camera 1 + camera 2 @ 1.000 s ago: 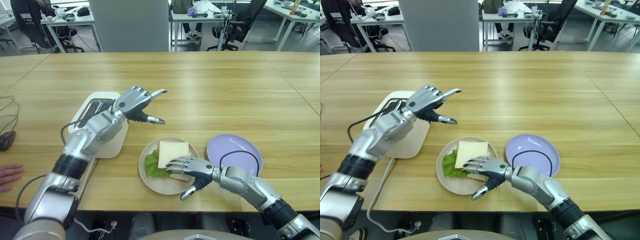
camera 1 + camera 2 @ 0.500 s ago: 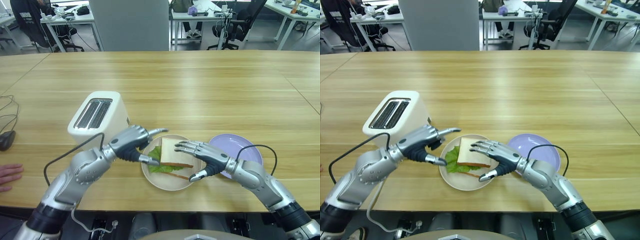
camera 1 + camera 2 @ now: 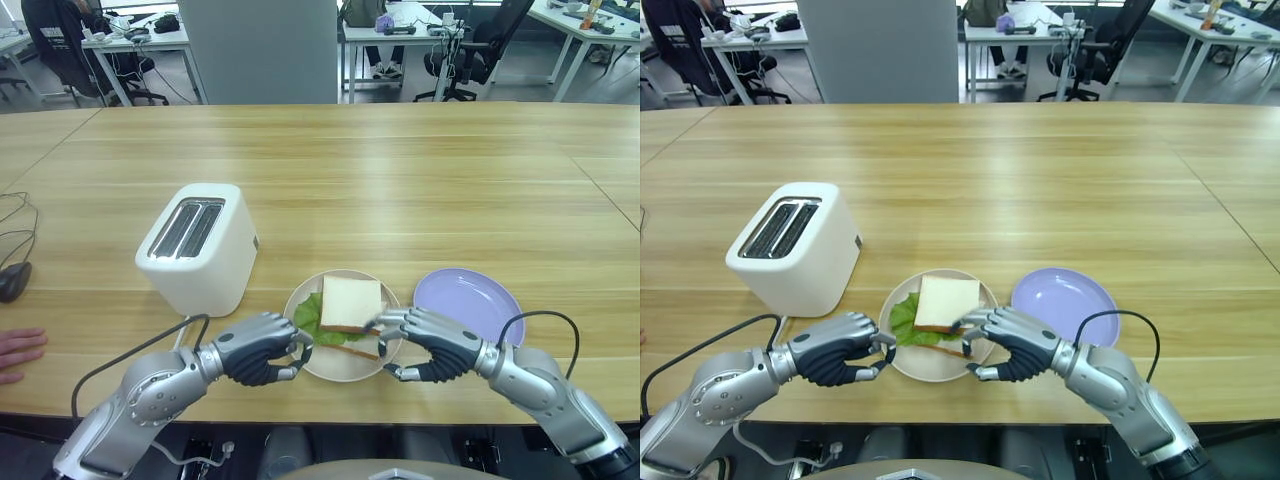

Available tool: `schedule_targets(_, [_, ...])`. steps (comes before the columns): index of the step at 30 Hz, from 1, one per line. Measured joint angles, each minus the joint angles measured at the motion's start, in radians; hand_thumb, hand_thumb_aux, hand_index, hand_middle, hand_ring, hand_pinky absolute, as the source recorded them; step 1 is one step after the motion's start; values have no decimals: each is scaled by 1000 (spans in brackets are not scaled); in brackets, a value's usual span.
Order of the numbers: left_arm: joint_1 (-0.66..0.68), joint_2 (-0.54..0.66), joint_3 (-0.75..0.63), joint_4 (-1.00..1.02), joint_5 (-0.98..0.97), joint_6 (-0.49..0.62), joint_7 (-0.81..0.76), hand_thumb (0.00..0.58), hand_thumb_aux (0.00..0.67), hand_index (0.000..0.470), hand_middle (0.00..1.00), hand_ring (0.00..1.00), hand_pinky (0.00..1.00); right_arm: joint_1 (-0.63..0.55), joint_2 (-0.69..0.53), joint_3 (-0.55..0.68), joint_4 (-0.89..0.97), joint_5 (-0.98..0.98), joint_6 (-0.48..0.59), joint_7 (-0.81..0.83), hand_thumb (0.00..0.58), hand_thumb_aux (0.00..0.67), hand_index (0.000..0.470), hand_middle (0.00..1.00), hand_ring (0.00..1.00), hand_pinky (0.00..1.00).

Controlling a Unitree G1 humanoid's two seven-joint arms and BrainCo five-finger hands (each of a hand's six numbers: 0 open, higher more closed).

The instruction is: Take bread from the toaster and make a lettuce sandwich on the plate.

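Sandwich [image 3: 350, 303] sits stacked on plate [image 3: 335, 372], right of toaster [image 3: 200, 250]; left hand [image 3: 255, 350] and right hand [image 3: 432, 345] flank it, fingers curled, apparently gripping nothing; best withdrawn outward without nudging the top slice.

We looked over a broad wooden table [image 3: 400, 180] with a lilac plate [image 3: 467, 300] lying flat near its front edge, right of centre. At the far left edge sat a dark mouse [image 3: 12, 281], with thin black cables [image 3: 20, 210] looping just behind it. Beyond the table stood a grey partition [image 3: 258, 50], white desks [image 3: 140, 40] and a black office chair [image 3: 490, 40].
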Motion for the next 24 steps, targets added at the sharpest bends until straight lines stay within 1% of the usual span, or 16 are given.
schedule_targets(5, [59,5,-23,-4,1,25,-53,580,670,460,1000,1000,1000,59,-17,28,-27,8,4,54,580,670,460,1000,1000,1000])
schedule_targets(9, [73,-15,-87,-1,69,45,-72,580,670,460,1000,1000,1000,89,-17,70,-28,4,16,91,580,670,460,1000,1000,1000])
schedule_targets(15, [34,-54,-161,72,241,74,-58,580,670,460,1000,1000,1000,79,9,110,0,-52,40,105,580,670,460,1000,1000,1000])
schedule_targets(24, [-33,-89,-238,160,374,116,-62,580,670,460,1000,1000,1000,18,54,151,98,-130,59,101,580,670,460,1000,1000,1000])
